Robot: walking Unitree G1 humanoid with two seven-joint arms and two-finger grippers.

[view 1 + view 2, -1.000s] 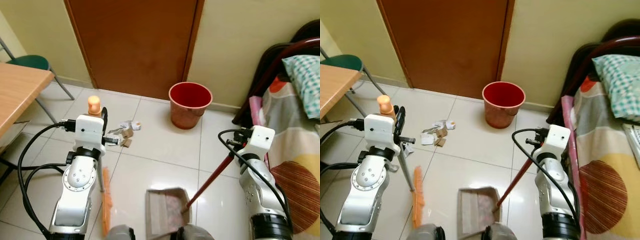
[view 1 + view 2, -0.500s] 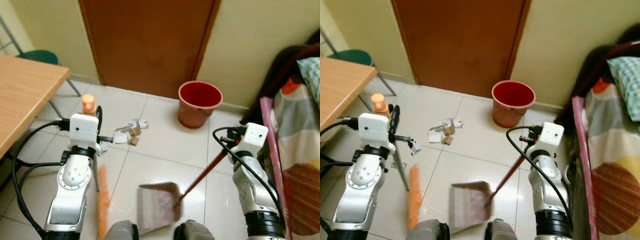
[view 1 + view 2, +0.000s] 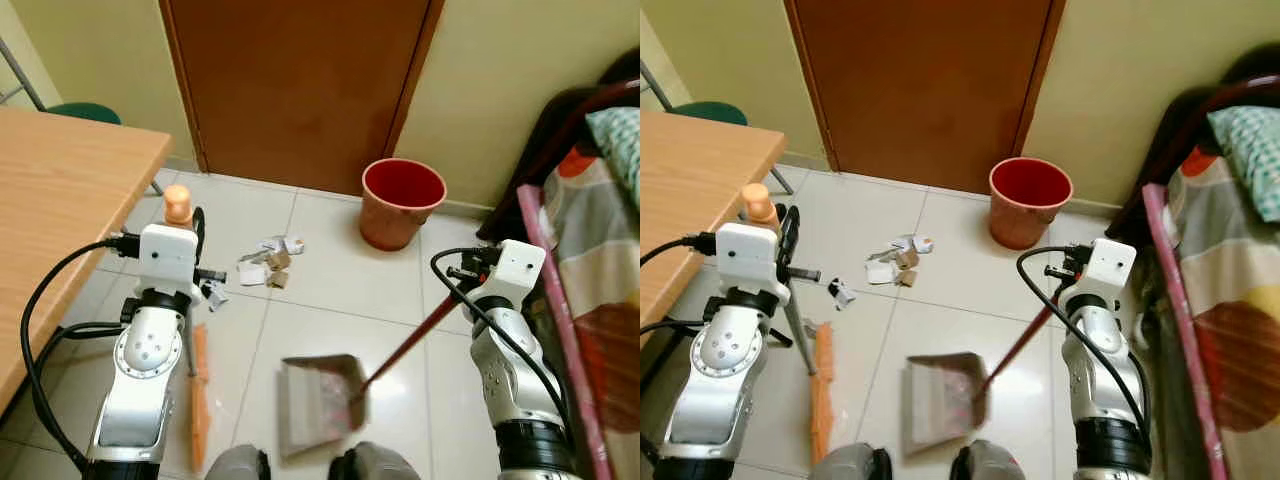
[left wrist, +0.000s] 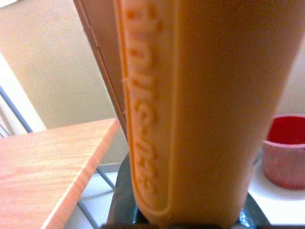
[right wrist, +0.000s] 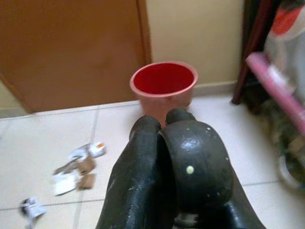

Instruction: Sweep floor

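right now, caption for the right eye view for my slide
Left tool holds an orange broom, right tool a red-handled dustpan, facing scattered litter near a red bin.

The dustpan (image 3: 320, 405) is blurred, its contents indistinct. The scraps of litter (image 3: 895, 262) near the door are too small to identify. The bench (image 3: 60, 230) is cut off at the left edge, the bed (image 3: 1240, 300) at the right.
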